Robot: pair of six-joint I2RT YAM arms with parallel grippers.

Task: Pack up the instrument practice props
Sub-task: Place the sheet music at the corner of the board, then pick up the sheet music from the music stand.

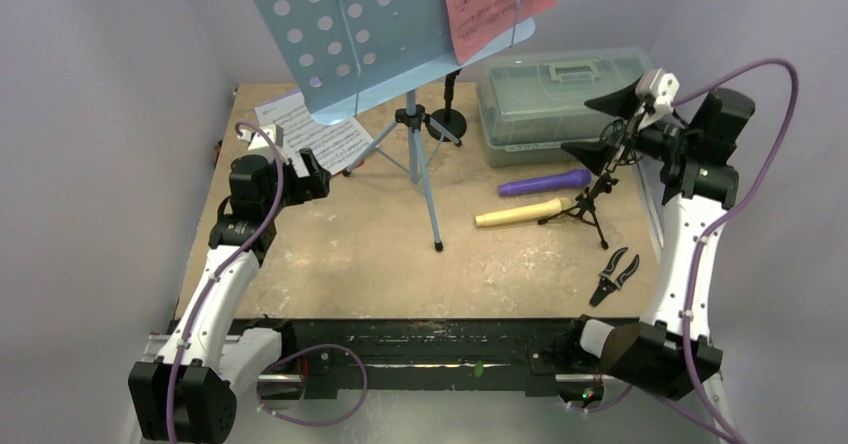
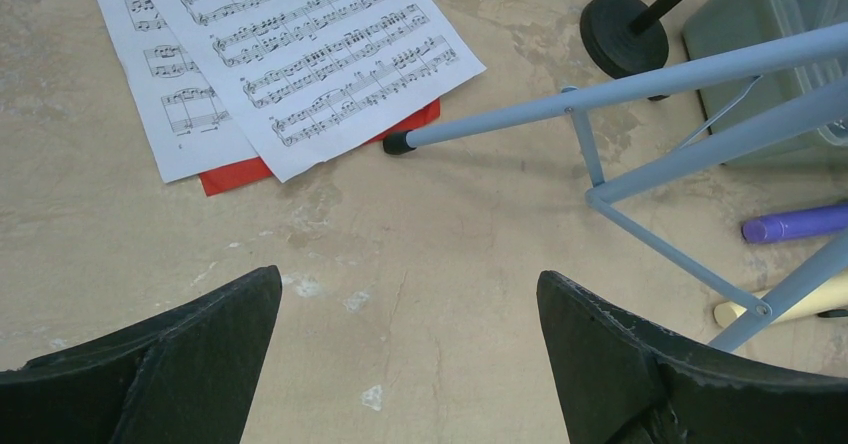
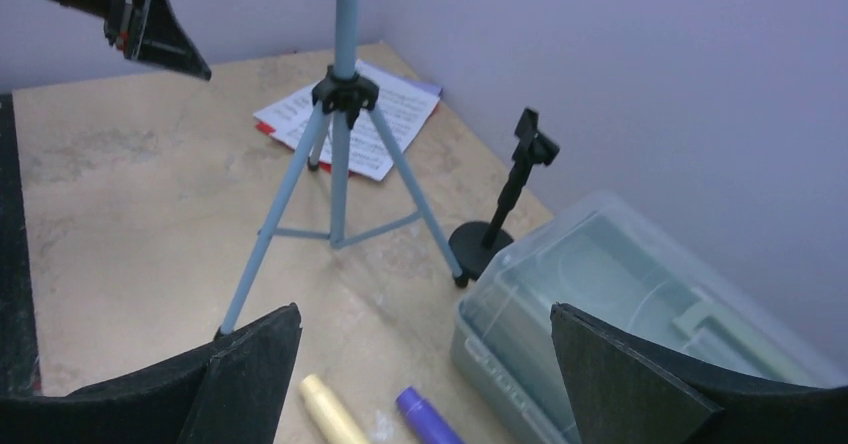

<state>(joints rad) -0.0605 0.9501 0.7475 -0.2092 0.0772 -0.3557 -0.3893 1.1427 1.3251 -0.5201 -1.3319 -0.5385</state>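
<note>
Music rest [image 1: 330, 24] shows a perforated light-blue plate on tubular legs; left pincer [image 2: 408, 276] and right pincer [image 3: 425, 311] gape.

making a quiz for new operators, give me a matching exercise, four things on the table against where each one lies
Things:
1. purple microphone
2. small black pliers
3. printed sheet music
4. plastic box

Places:
A. far left, on top of the red folder
B. far right corner
C. right side, closest to the near edge
D. just beyond the cream microphone

Pairs: 1-D, 2-C, 3-A, 4-B
</note>
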